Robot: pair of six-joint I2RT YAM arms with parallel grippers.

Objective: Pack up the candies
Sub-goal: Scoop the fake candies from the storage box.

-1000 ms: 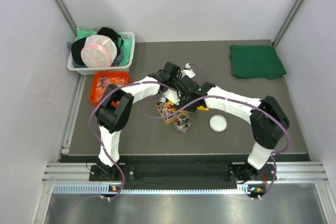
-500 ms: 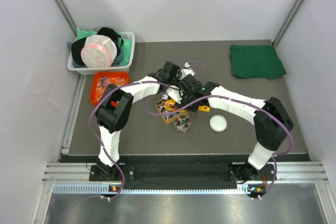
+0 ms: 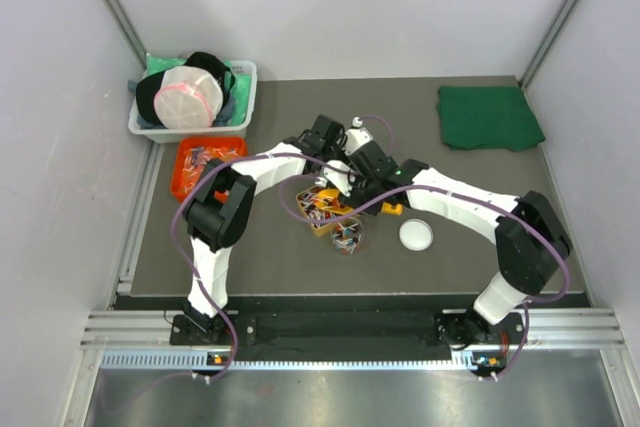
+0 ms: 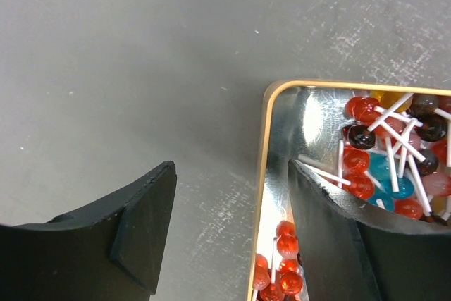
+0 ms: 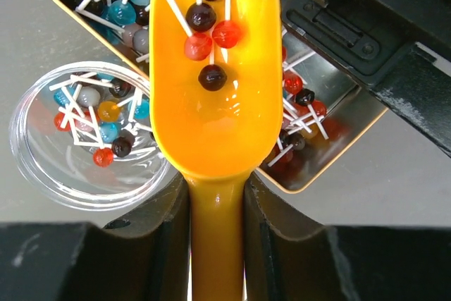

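The candies (image 4: 380,146) are tiny lollipops on white sticks, red, blue and dark, heaped in a gold-rimmed metal tin (image 4: 266,174). My left gripper (image 4: 231,174) is open and straddles the tin's side wall: one finger stands inside, the other outside over the mat, and neither presses on it. My right gripper (image 5: 216,202) is shut on the handle of an orange scoop (image 5: 211,125), which carries a few candies (image 5: 204,40) above the tin (image 5: 331,146). A clear round cup (image 5: 42,160) just left of the scoop holds several more. From above, tin (image 3: 322,209) and cup (image 3: 347,237) sit mid-table.
A white round lid (image 3: 416,235) lies right of the cup. An orange tray (image 3: 205,167) sits at the left, and behind it a white basket (image 3: 195,97) holds cloth items. A folded green cloth (image 3: 488,117) lies at the back right. Both forearms reach toward the tin from opposite sides.
My left gripper's jaws have spread wider at the tin's edge. The right arm has swung a little, its elbow moving right, with the scoop still in its grip.
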